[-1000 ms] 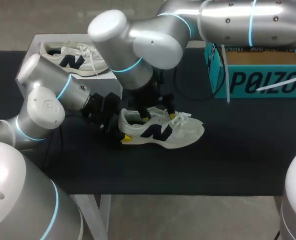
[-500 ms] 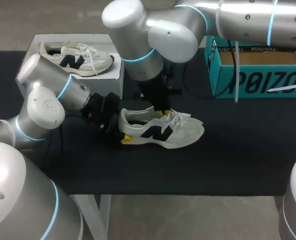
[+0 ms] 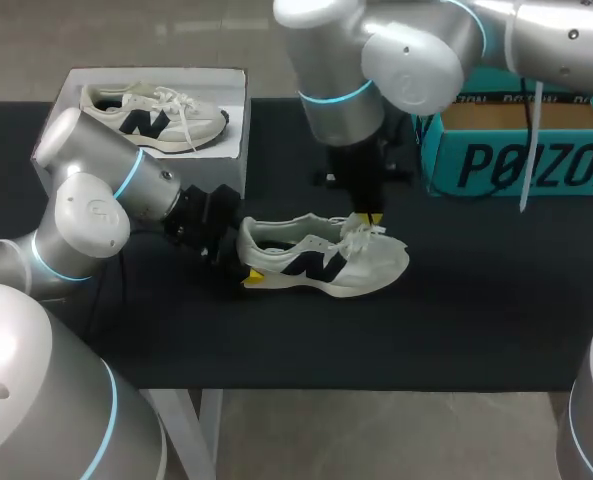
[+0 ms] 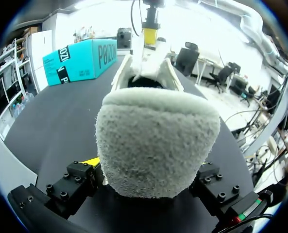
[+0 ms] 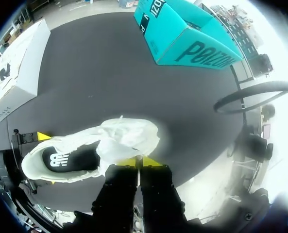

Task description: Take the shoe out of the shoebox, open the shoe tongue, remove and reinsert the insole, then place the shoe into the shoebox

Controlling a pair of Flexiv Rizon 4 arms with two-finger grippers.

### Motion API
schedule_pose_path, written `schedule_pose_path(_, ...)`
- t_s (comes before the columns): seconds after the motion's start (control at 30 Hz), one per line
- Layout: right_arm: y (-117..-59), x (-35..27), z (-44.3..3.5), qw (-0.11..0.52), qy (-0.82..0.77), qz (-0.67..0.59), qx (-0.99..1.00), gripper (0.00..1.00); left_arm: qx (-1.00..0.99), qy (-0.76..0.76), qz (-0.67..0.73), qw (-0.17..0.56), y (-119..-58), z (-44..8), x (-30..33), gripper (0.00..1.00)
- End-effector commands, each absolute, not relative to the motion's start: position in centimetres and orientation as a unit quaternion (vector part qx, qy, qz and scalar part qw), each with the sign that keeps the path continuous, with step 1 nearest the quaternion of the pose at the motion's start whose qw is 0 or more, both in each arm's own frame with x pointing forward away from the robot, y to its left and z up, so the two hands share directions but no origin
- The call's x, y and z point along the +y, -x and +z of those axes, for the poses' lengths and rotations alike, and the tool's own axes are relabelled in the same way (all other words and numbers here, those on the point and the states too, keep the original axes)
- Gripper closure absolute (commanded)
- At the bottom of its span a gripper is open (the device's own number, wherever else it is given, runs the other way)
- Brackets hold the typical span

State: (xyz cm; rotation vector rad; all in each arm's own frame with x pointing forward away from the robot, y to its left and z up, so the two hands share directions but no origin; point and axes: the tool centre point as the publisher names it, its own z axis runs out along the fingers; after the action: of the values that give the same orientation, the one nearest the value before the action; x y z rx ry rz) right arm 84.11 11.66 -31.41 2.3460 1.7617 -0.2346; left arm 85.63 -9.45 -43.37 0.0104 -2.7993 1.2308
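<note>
Head view, shoe (image 3: 321, 262): stands on its sole on the table, outside the shoebox (image 3: 516, 165) and apart from its front wall.
Head view, left gripper (image 3: 244, 272): at the heel, the end nearest the shoebox.
Left wrist view, grip: fingers clamped on the padded heel from both sides (the collar looks soft; lower down is probably firmer).
Right wrist view, right gripper (image 5: 141, 162): fingers together beside the tongue (image 5: 129, 138); I cannot tell whether they pinch it.
Handling: probably light, with a floppy upper; take the tongue by its free edge.
</note>
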Motion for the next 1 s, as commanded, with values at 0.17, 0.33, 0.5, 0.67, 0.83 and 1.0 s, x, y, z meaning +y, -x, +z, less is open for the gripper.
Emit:
schedule_pose_path(0.17, -84.0, 7.6, -34.1, 0.084, -0.819, -0.073, 0.563, 1.0, -0.914, -0.003, 0.402, 0.042, -85.7, -43.6, -9.5, 1.0)
schedule_pose_path(0.33, -83.6, 6.9, -35.8, 0.072, -0.822, -0.095, 0.556, 1.0, -0.914, -0.003, 0.402, 0.042, -85.7, -43.6, -9.5, 1.0)
schedule_pose_path(0.5, -83.6, 7.0, -36.5, 0.056, -0.823, -0.104, 0.555, 0.2, -0.914, -0.003, 0.402, 0.042, -85.7, -43.6, -9.5, 1.0)
schedule_pose_path(0.67, -83.5, 8.6, -33.9, 0.069, -0.801, -0.094, 0.587, 0.0, -0.914, -0.003, 0.402, 0.042, -85.7, -43.6, -9.5, 1.0)
schedule_pose_path(0.83, -84.1, 10.5, -30.8, 0.081, -0.745, -0.06, 0.659, 0.0, -0.914, -0.003, 0.402, 0.042, -85.7, -43.6, -9.5, 1.0)
schedule_pose_path(1.0, -84.4, 13.1, -27.9, 0.101, -0.644, -0.032, 0.758, 0.0, -0.914, -0.003, 0.402, 0.042, -85.7, -43.6, -9.5, 1.0)
